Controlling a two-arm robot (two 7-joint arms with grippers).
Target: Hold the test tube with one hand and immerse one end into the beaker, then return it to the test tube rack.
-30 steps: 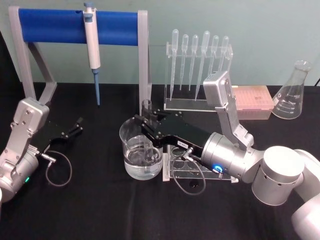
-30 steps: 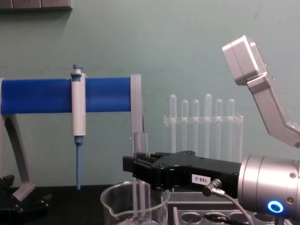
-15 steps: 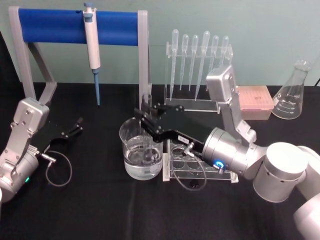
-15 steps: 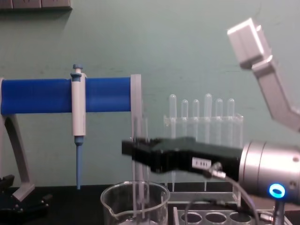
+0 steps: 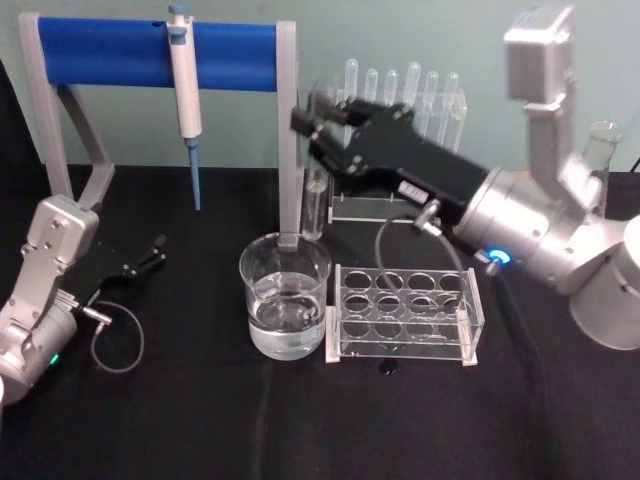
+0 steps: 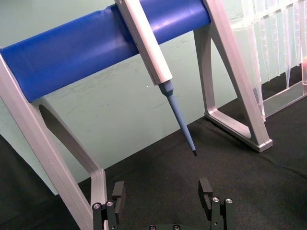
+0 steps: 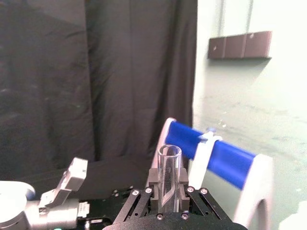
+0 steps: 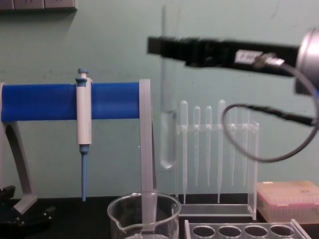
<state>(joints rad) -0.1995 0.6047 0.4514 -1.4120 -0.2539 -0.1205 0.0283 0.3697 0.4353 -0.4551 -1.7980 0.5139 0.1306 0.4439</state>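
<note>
The right tool (image 8: 167,47) gripped the test tube (image 8: 168,134) upright, clear above the beaker (image 8: 143,214); the left tool (image 6: 163,199) sat wide, parked on the bench (image 5: 180,400).

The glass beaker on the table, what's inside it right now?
The beaker holds clear liquid in its lower part and nothing else. The test tube hangs above it, clear of the rim, gripped by the right gripper. The beaker's bottom is cut off in the chest view.

Even bright light, soft shadows; right tool (image 8: 164,47) motion-blurred.
</note>
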